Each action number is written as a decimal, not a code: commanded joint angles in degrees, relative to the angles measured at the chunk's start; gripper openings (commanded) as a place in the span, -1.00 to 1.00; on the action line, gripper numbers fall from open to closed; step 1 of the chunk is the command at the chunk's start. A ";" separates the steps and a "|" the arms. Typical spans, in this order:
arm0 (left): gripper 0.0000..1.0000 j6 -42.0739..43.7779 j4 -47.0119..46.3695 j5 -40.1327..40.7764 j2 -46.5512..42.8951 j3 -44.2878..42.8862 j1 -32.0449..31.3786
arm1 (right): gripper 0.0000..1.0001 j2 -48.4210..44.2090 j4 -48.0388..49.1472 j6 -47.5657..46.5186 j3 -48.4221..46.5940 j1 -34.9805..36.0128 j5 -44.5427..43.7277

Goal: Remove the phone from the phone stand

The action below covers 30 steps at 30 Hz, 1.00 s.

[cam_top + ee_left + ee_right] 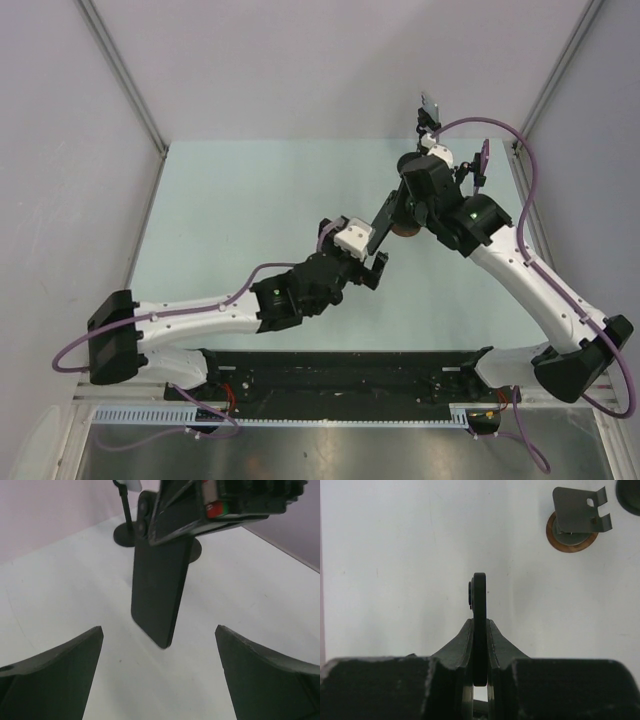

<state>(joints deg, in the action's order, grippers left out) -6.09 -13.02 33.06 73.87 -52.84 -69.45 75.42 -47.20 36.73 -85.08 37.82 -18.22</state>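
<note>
The phone [159,580] is off the phone stand [576,520], toward the bench's right edge, clenched edge-on in the right gripper [480,640]; its long axis runs from those jaws toward the left gripper [159,630], whose fingers gape wide around its free end without touching. The left arm looks placed to receive it.

Lighting: bright, even, diffuse, from overhead; pale mint flat surface [250,200] washed nearly white in wrist views. Shadows: faint, soft-edged, under slim black rectangular phone [159,595] ahead of the left jaws. Focus: near jaws blurred; overhead view sharp.
</note>
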 commanded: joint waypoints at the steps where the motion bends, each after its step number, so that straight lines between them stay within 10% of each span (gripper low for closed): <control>1: 0.98 11.96 -7.11 5.17 4.00 -4.90 -3.31 | -1.00 -3.96 2.46 4.83 0.44 0.32 2.31; 13: 0.64 24.54 -16.95 14.66 13.76 -4.56 -4.64 | -1.00 -7.65 2.64 9.94 2.90 0.23 5.56; 22: -0.17 28.67 -21.52 17.30 17.01 -4.38 -4.90 | -1.00 -10.11 3.69 13.27 5.80 0.23 6.88; 27: -0.93 28.15 -21.96 18.00 17.19 -4.11 -5.26 | -1.00 -10.64 4.40 14.16 6.68 0.23 7.41; 30: -0.99 27.10 -21.96 18.36 16.84 -3.68 -5.61 | -0.72 -11.26 5.27 14.07 7.12 0.23 7.50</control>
<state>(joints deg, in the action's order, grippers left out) 22.55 -31.03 50.92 91.77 -56.69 -74.83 67.44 -46.59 52.36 -77.54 37.80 -11.88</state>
